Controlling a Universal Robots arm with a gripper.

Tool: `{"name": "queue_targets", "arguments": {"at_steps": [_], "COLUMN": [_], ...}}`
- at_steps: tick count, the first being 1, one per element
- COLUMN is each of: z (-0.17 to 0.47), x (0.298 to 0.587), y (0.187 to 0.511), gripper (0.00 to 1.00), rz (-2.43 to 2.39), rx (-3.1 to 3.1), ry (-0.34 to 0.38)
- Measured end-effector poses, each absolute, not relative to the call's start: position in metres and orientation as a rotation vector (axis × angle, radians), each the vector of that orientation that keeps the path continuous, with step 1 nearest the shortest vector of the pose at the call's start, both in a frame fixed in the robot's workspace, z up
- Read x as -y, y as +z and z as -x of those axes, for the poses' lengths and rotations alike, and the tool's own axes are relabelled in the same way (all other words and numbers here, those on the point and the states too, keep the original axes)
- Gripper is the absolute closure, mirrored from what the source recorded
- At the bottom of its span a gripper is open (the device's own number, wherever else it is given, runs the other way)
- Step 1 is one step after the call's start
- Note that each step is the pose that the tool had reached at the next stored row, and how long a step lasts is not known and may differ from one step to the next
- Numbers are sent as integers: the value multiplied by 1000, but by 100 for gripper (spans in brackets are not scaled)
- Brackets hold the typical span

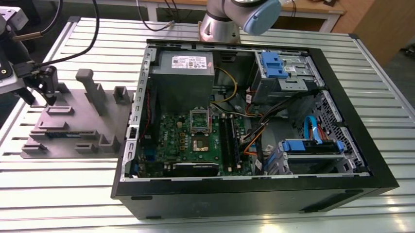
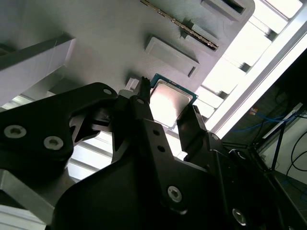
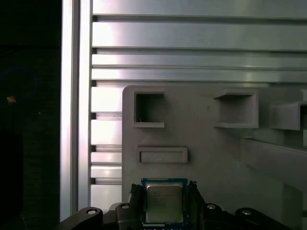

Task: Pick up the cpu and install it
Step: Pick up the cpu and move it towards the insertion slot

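Gripper [image 3: 164,188]: astride the cpu [image 3: 164,201] in the first wrist view, clamping it | cpu: held above the edge of the grey fixture tray [image 1: 71,121], at 9 o'clock of the computer case [image 1: 259,194] in the exterior view | progress: I judge pickup stage, installation outstanding | pose: flat, metal lid up, square, no long axis

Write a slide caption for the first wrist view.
Close-up: gripper at the chip, against the grey parts tray, with the slatted metal table beyond.
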State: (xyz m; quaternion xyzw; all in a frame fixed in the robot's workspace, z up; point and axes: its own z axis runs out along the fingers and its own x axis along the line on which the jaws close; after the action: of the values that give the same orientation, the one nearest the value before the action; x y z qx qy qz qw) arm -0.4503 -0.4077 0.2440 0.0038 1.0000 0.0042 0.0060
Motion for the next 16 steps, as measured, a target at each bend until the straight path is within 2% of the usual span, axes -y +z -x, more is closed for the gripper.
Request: {"name": "queue_targets", "arguments": {"at_steps": [16], "z": [450], "x": [408], "y": [251], "gripper": [53], "rz": [-12], "rx": [-3130], "ry": [13]}}
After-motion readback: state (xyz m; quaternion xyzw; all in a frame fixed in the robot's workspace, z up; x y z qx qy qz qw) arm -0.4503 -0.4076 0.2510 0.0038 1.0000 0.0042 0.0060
